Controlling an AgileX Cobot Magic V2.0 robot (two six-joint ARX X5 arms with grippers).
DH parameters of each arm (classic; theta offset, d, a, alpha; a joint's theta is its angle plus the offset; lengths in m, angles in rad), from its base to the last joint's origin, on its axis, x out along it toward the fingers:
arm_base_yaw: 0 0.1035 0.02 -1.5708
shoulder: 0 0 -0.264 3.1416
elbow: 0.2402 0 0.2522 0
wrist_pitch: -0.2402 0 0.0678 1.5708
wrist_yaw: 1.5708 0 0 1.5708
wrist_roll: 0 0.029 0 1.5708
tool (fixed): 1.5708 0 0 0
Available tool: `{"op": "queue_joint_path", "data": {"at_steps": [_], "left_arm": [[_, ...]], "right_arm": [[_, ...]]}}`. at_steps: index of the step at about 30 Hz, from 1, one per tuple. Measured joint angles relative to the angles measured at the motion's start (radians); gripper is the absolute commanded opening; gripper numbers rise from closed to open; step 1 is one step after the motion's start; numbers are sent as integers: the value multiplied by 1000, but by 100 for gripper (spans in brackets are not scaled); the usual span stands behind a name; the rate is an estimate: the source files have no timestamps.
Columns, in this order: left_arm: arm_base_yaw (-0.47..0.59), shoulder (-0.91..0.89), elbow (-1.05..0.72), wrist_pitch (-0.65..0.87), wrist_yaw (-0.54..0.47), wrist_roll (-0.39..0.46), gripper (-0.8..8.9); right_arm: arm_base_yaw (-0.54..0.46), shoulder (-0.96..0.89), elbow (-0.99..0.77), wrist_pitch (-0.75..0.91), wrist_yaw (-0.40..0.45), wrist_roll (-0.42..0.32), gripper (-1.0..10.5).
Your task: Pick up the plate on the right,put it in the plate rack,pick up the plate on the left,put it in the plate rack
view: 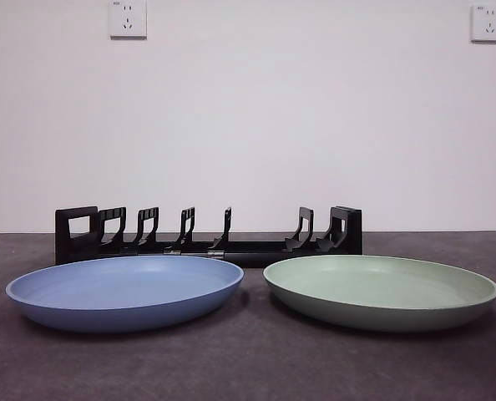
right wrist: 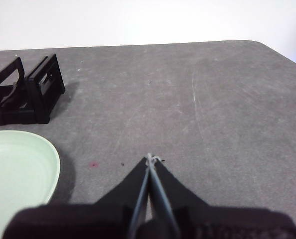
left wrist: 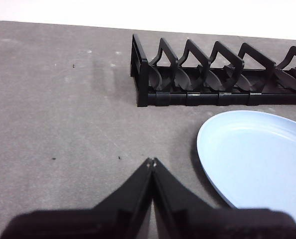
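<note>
Now the right claw (right wrist: 149, 158), pinched closed over bare counter (right wrist: 188, 99), should open and take the green plate (view: 382, 288) at its 3 o'clock rim, then tip it upright for the plate rack (view: 208, 236); the left claw (left wrist: 152, 161) waits closed too.

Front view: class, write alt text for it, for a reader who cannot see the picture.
Two empty plates lie flat side by side on a dark grey table, a blue plate on the left and a green plate on the right. Behind them stands an empty black plate rack before a white wall; no arm shows.

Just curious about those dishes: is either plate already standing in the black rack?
No, the blue plate and the green plate both lie flat on the table in front of the plate rack.
</note>
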Motion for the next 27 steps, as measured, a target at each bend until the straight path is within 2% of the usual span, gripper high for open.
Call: {"op": "queue_joint_path", "data": {"at_steps": [9, 19, 23, 27], "left_arm": [[0, 0, 0, 0, 0, 0, -5], [0, 2, 25, -11, 51, -19, -7], [0, 21, 105, -19, 68, -41, -7], [0, 64, 183, -40, 151, -50, -7]], "right_arm": [[0, 0, 0, 2, -22, 30, -6], [0, 3, 69, -5, -41, 161, -11], [0, 32, 167, 3, -88, 187, -11], [0, 96, 257, -16, -168, 202, -11]]}}
